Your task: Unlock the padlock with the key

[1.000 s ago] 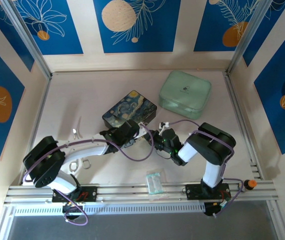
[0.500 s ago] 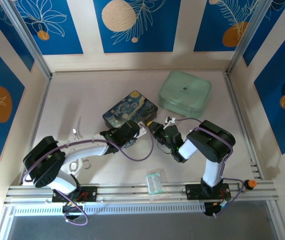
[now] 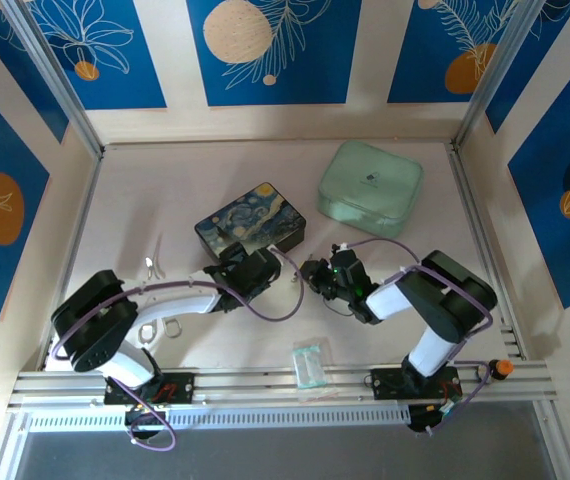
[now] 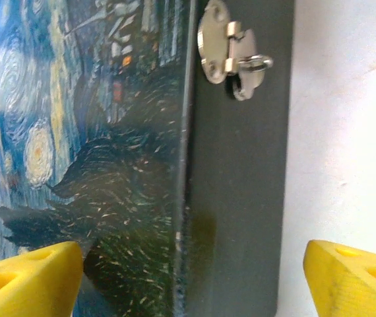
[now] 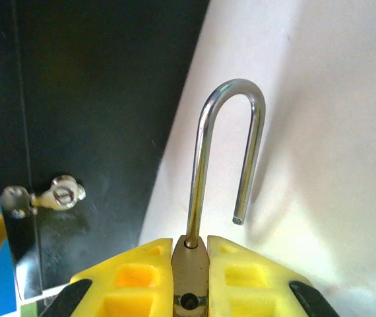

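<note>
**A:** Two pincers sit close together near the middle of the bench point(image 3: 165, 190). Why crowd the box point(image 3: 250, 222) like that?

**B:** The right pincer point(image 5: 189, 254) clamps the padlock point(image 5: 189, 277) by its brass body, just off the box's dark front wall. The shackle point(image 5: 199, 172) points away from the wrist. Holding it by the body leaves the shackle free to swing.

**A:** Is it locked?

**B:** I judge not. One leg of the shackle sits in the body, and the other ends in open air beside it, so the shackle looks sprung. It is also apart from the hasp point(image 4: 231, 56), which hangs bare on the box front with nothing through it.

**A:** And the left pincer point(image 4: 189, 277)?

**B:** It is spread wide and holds nothing. Its yellow fingertips point(image 4: 26, 274) stand far apart on either side of the box's front edge, below the hasp. My guess is that it is placed to steady the box so it cannot slide while the lock is worked. I cannot tell whether it touches the box.

**A:** Where is the key?

**B:** It is too small for me to place, so I will not guess.

**A:** So what does the next move need?

**B:** Probably very little. With the shackle out and clear of the hasp, the unlocking itself looks done.
</note>
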Tool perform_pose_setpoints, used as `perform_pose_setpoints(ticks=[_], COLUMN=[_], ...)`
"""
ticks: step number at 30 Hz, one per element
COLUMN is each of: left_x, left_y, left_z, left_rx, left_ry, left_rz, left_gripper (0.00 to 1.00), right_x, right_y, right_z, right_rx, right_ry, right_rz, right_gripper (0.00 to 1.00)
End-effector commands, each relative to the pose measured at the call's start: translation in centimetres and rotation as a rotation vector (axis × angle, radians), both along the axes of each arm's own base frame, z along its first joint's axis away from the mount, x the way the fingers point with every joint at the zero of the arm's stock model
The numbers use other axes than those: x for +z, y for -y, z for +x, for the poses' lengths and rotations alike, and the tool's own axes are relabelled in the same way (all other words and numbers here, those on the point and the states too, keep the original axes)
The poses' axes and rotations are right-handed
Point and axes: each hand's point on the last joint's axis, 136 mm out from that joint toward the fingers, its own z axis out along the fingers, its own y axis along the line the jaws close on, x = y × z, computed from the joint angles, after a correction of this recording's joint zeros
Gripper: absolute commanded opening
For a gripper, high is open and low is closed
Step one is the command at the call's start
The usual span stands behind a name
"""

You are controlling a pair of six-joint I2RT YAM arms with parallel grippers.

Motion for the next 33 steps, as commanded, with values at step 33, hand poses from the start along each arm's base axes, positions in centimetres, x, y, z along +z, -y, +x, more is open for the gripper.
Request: perform_pose_setpoints(ticks=[33], left_x=[2.6], left_y=[-3.4], left_z=[0.9], left_rx=[0.364], left_ry=[0.090], left_rz=[-0.228], left_gripper=[0.94], right_x=[-0.5], right_y=[5.9], right_z=[-7.5], right_rx=[0.412], right_ry=[-0.376], right_rz=[-0.182], right_gripper=[0.08])
